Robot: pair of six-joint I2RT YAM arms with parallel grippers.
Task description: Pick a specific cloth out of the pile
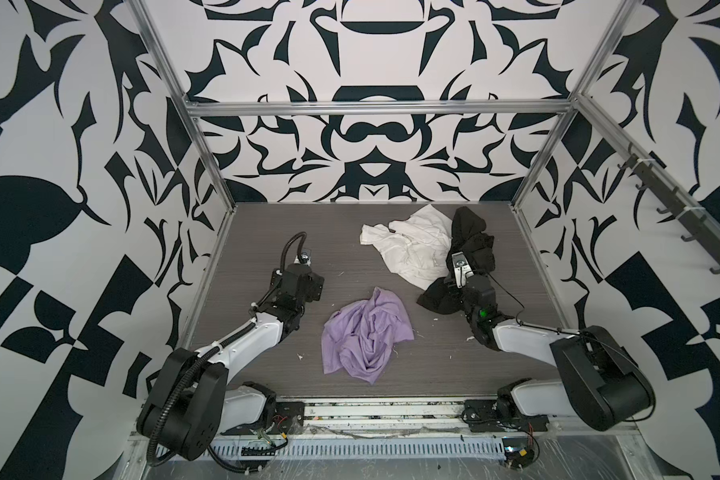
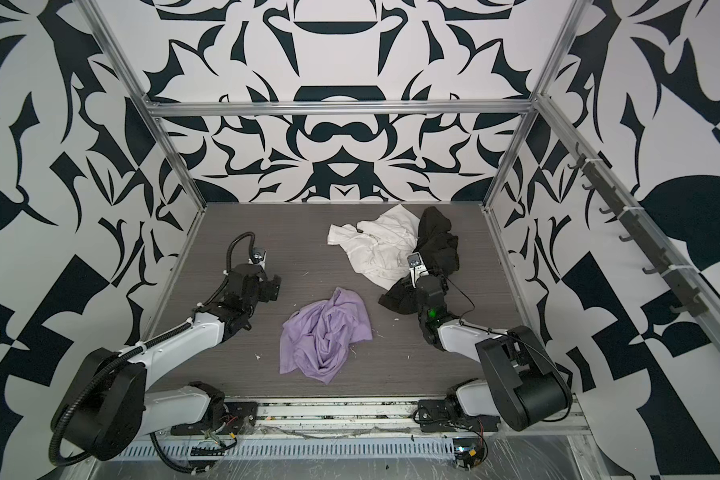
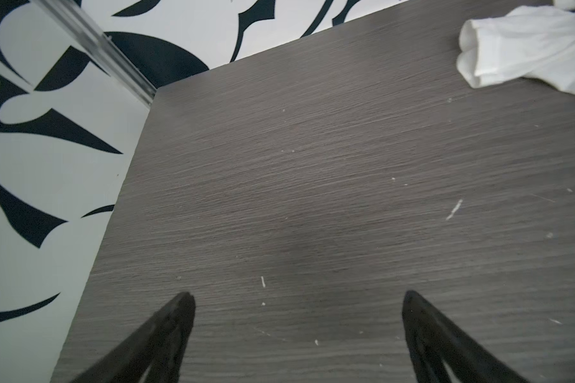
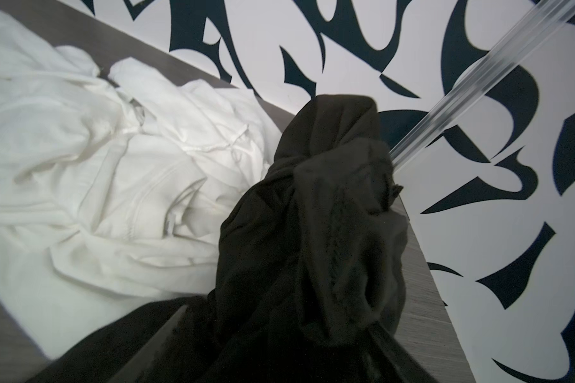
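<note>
Left fingers (image 3: 183,308) spread over table (image 3: 312,165); right fingers hidden in black garment (image 4: 312,232), grip unclear.

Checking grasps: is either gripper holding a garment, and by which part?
Left gripper is open, holding nothing. Right gripper is masked by the black garment; hold cannot be told.

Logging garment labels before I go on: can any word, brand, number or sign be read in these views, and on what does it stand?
No text can be read anywhere.
Crumpled white fabric garment: its small sewn tab is too small and blurred to read.
Thin lilac fabric garment: plain, no print or label showing.
Soft black fabric garment: no label in view.
Black-and-white patterned wall panels: ornament shapes only, no letters.
</note>
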